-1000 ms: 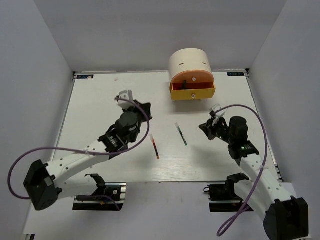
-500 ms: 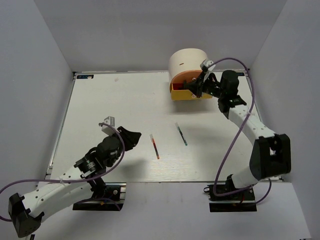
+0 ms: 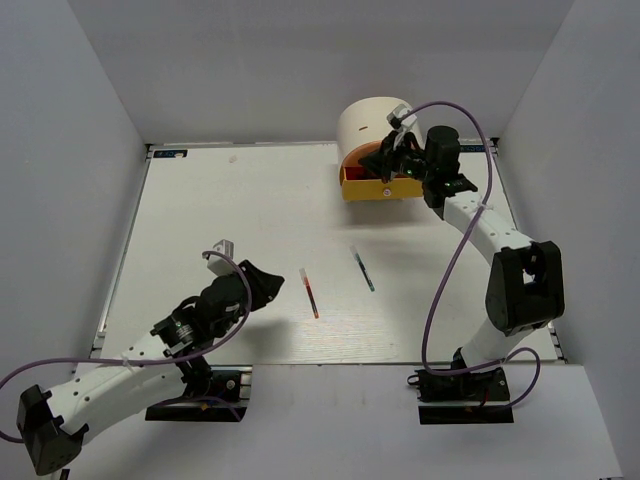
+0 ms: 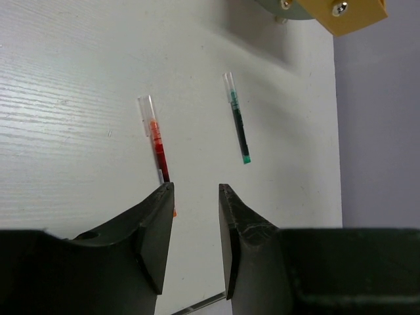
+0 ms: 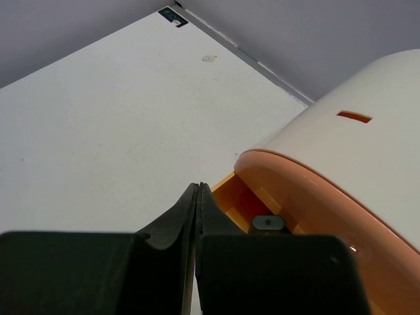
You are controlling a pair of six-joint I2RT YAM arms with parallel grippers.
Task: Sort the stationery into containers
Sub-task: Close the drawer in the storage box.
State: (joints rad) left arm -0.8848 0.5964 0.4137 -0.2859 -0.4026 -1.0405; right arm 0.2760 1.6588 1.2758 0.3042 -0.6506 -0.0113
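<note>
Hovering left jaws parted near red pen [image 4: 157, 141] | table-corner sticker [image 5: 174, 15] illegible

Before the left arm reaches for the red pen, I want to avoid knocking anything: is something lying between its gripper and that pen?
Nothing visible does. Only bare table lies between the left gripper, jaws apart, and the red pen's near end. The green pen lies off to the right, clear of that path.
</note>
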